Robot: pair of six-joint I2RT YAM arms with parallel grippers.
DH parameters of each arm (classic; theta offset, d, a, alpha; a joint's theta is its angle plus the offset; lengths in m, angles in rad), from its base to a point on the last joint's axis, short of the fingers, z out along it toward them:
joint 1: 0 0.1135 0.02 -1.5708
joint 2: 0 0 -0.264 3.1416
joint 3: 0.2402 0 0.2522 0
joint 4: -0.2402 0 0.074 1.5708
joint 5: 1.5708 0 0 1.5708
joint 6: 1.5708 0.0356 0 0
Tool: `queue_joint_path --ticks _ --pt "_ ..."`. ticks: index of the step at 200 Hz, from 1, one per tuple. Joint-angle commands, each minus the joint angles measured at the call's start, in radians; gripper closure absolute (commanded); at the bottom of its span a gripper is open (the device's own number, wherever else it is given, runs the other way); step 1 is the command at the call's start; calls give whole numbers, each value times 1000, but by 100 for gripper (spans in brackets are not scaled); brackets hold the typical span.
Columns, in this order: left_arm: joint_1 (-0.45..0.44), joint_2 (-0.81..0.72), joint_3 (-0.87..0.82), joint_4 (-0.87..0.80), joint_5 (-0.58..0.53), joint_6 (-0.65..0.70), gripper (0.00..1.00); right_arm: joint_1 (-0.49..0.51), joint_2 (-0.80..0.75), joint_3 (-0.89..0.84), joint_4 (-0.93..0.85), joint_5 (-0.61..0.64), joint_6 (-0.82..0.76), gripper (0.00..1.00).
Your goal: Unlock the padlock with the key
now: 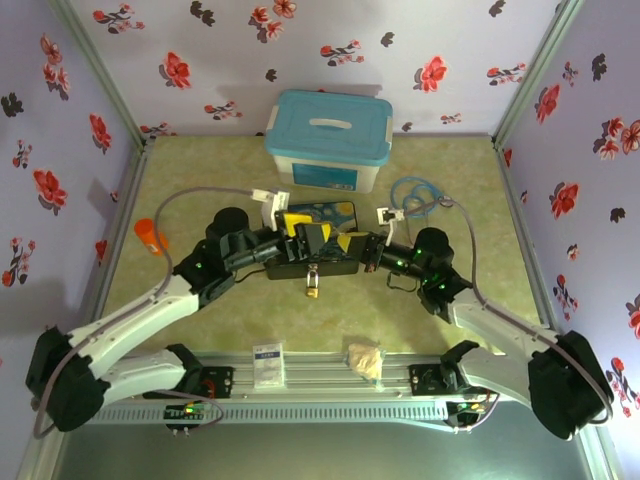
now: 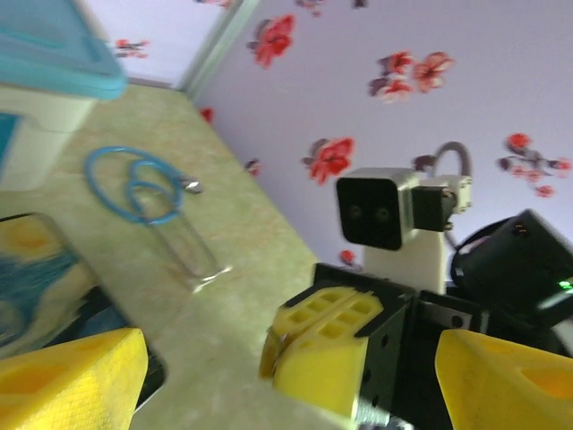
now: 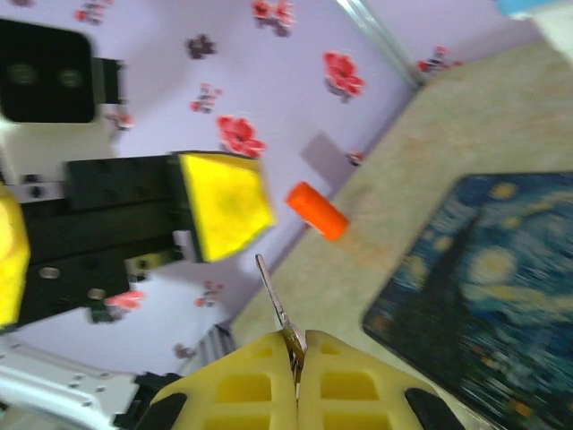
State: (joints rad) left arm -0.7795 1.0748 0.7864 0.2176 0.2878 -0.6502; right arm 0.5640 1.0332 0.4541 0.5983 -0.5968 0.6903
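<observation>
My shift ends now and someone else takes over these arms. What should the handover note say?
Left gripper: open, nothing seen between its fingers, raised by the painted box.
Right gripper: shut on the key, blade pointing toward the left gripper.
Padlock: in the top view, just on the near side of both grippers; lying or hanging, cannot tell.
Done: key is in hand.
Left: steady the padlock, insert the key, turn it.

i've got open desk [image 1: 190, 175] at far left and near the front edge; the painted box [image 1: 335, 212] and blue-lidded bin [image 1: 330, 138] block the far middle, an orange cylinder [image 1: 147, 235] left, blue stethoscope [image 1: 412, 193] right.
</observation>
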Motion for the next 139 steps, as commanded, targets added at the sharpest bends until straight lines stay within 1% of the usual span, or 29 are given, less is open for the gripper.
queue_joint_path --ticks 1,17,28,38,50,67,97,115,139 --pt "1 -12 -31 -224 -115 33 19 5 -38 1 -262 153 -98 100" --pt "-41 5 -87 -209 -106 17 20 7 -36 4 -371 201 -121 100" --pt "-76 20 -126 -211 -135 20 21 11 -36 -8 -394 195 -130 100" --pt "-89 32 -163 -206 -155 -11 21 17 -38 -23 -402 180 -133 100" --pt "-93 37 -229 -142 -155 -72 22 27 -42 -30 -420 172 -133 100" --pt "-116 52 -300 -52 -182 -115 24 47 -46 -35 -445 183 -143 100" --pt "-138 135 -332 -21 -236 -84 31 60 -51 -46 -443 199 -139 100" --pt "-139 190 -330 13 -259 -67 43 71 -53 -55 -430 217 -130 100" --pt "-141 258 -322 60 -268 -45 46 83 -49 -64 -418 238 -121 100"
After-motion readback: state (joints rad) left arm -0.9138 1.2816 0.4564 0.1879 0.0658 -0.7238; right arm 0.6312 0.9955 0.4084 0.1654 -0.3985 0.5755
